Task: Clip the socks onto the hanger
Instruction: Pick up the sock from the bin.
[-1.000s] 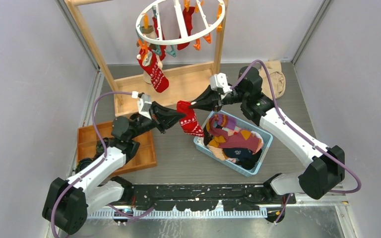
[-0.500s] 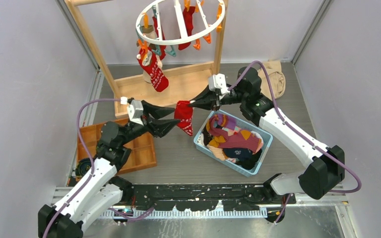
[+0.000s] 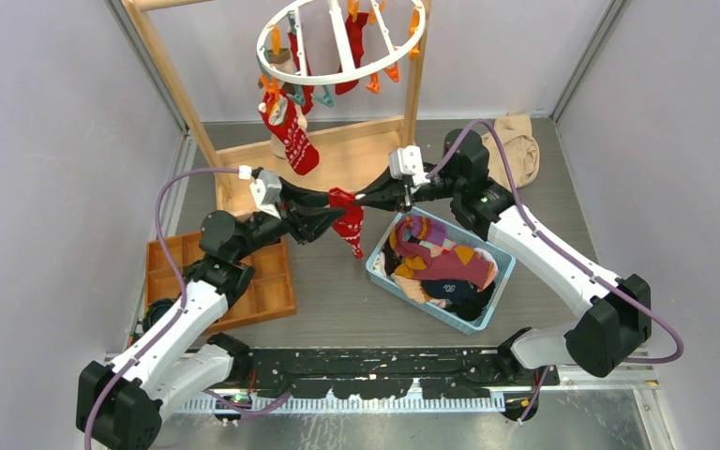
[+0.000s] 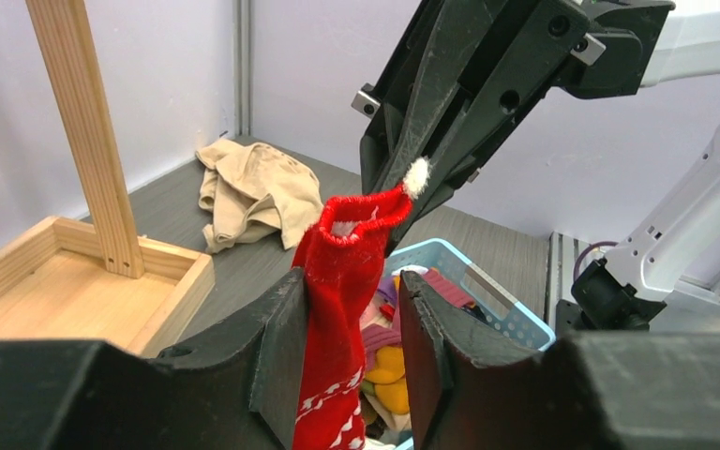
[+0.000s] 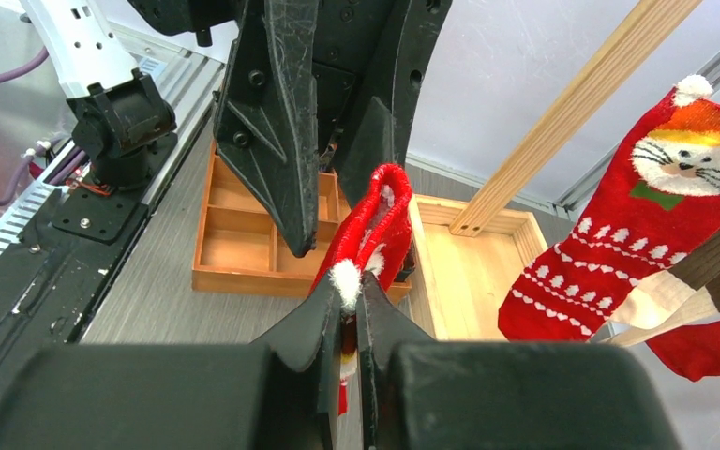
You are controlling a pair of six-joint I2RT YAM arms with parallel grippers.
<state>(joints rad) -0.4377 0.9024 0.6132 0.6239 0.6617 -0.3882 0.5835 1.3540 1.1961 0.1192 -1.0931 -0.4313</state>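
Grey surface (image 3: 337,291) with everything on it. The wooden frame (image 3: 173,89) stands at the far side, and the white hanger (image 3: 336,79) hangs from it well above the surface. A cat-face sock (image 3: 292,136), red with white patterns, is clipped on the hanger's near-left edge. More red socks (image 3: 352,47) hang from clips further back.

The blue basket (image 3: 419,302) is right of centre with loose socks (image 3: 441,267) piled in it: purple, orange, dark, tan. The orange tray (image 3: 267,281) sits on the left beside my left arm. The beige cloth (image 3: 517,145) is crumpled at the far right corner.

The red sock (image 3: 349,220) is in the air between my two hands, just left of the basket, toe hanging down. It is below the hanger and well apart from it.

My right hand (image 3: 361,199) is pinched tight on the sock's cuff, next to the white pompom, fingers closed with only fabric between them. My left hand (image 3: 330,214) is spread open with a finger on each side of the sock's leg. In the left wrist view the sock hangs in the gap, unclamped. It sits close to one finger; I cannot tell whether they touch.
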